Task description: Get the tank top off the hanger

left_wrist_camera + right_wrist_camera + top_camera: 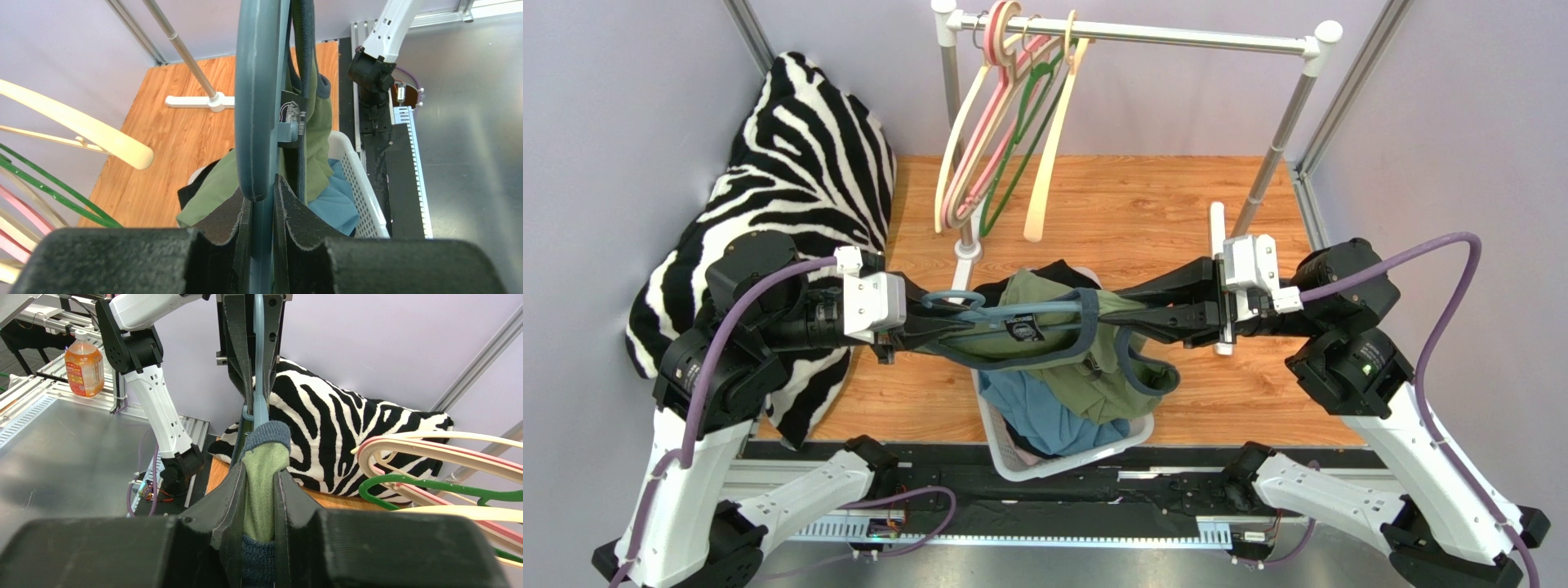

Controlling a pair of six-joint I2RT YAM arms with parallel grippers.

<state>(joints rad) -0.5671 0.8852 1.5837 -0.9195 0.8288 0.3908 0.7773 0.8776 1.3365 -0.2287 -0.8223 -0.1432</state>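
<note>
Left gripper (264,195) is clamped on the blue-grey hanger (255,92) near its hook, pads pressed to either side of the arm where it curves. Right gripper (261,478) is shut tight on the olive tank top (1069,368), biting a fold of green fabric with grey trim, probably a shoulder strap. Garment and hanger are strung between the two arms above the white basket (1008,463), which holds a blue garment (1051,426); the body of the top sags toward the basket. Judged step: draw the strap off the hanger's end. To do it well, the left arm should hold the hanger steady and level as an anchor. The right arm should pull the strap outward along the hanger arm and past its tip, not straight down, or the trim is likely to bind on the shoulder curve. Pull slowly, since the fabric looks soft and will probably stretch before it slides. Watch the left-hand hold: smooth plastic and a narrow grip, so it could twist or slip under a sideways tug. Cannot tell from these views whether the strap near the left gripper is free or pinched under the pads; if pinched, the top will not come away. Spare hangers (995,135) on the rack (1161,34) and the zebra cushion (805,159) sit well apart.
</note>
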